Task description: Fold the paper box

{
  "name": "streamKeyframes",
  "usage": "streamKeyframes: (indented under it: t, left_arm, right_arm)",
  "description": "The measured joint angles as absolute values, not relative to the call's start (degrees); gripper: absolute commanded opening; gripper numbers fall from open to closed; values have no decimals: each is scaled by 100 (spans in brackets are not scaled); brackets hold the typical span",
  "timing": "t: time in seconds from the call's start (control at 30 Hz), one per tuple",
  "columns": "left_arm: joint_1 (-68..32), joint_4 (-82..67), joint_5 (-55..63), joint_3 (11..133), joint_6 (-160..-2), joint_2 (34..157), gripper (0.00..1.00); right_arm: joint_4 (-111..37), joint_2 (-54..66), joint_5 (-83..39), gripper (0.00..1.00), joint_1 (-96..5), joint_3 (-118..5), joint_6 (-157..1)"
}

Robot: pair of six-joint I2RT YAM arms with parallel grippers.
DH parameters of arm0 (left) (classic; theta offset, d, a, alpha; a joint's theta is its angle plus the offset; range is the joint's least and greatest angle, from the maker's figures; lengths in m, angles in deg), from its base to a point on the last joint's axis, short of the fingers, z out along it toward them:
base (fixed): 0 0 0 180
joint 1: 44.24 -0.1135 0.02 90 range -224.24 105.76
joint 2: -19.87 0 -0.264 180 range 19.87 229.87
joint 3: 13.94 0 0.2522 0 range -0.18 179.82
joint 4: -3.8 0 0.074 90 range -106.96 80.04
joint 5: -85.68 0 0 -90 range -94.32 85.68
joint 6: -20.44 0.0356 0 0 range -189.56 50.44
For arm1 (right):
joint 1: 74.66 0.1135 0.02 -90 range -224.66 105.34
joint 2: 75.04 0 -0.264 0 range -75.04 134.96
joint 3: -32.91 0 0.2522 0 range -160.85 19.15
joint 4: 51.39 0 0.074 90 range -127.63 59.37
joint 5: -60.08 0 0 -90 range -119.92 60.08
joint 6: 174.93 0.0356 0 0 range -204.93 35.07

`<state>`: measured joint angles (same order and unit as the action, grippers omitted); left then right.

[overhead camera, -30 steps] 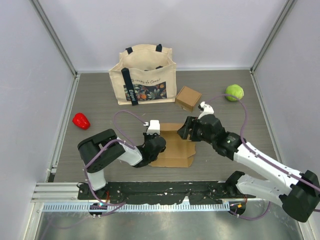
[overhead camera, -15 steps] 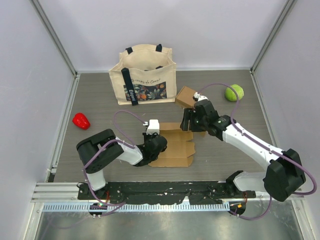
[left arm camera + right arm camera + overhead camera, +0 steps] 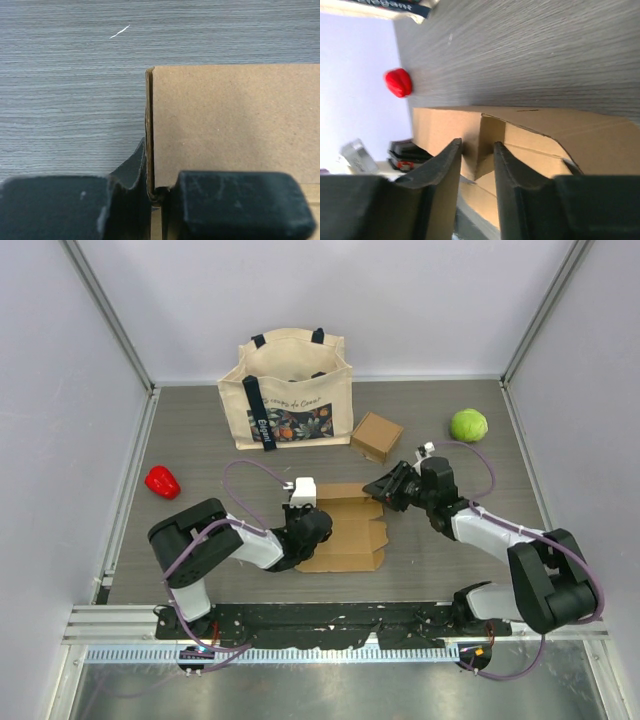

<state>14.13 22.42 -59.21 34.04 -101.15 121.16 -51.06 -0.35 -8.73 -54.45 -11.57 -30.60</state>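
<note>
The paper box (image 3: 352, 540) is a flat brown cardboard blank lying on the table in front of both arms. My left gripper (image 3: 318, 525) is shut on its left edge; in the left wrist view that folded edge (image 3: 149, 150) is pinched between the two dark fingers (image 3: 235, 205). My right gripper (image 3: 378, 490) is low at the blank's far right corner. In the right wrist view its jaws (image 3: 477, 146) are open and straddle a raised corner flap (image 3: 490, 132) with a gap still showing.
A canvas tote bag (image 3: 285, 390) stands at the back. A small closed brown box (image 3: 377, 436) lies just behind my right gripper. A green ball (image 3: 468, 425) sits at the back right and a red pepper (image 3: 162, 481) at the left.
My right arm swung out, then dropped to the blank's far right corner, and its jaws narrowed around the flap. The left gripper kept its hold and did not move.
</note>
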Motion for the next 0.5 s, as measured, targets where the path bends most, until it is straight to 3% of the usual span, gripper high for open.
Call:
streamKeyframes:
  t: [0.03,0.07,0.1,0.3,0.33,0.37,0.43,0.5]
  left_arm:
    - [1413,2234,-5921,3404,-10115,12105,0]
    - [1413,2227,-5919,3401,-10118,12092,0]
    - [1413,2220,-5919,3399,-10118,12077,0]
    - [1398,2188,-5937,3380,-10244,12011,0]
    - [1398,2185,-5937,3377,-10253,12007,0]
    - [1400,2183,-5935,3377,-10262,12002,0]
    - [1400,2146,-5937,3377,-10286,11989,0]
    - [1400,2078,-5937,3373,-10321,11978,0]
  right_arm:
    - [-5360,5,-783,21,-5502,-1033,-2872]
    - [-5537,44,-722,4,-5526,-967,-2730]
    - [-5843,105,-635,1,-5537,-889,-2518]
    - [-6914,322,-508,2,-5587,-570,-1915]
    - [-6997,322,-508,13,-5587,-526,-1904]
    - [-6990,309,-515,41,-5587,-519,-1943]
    - [-6652,193,-582,50,-5587,-585,-2208]
    - [-5804,-94,-884,53,-5548,-795,-2780]
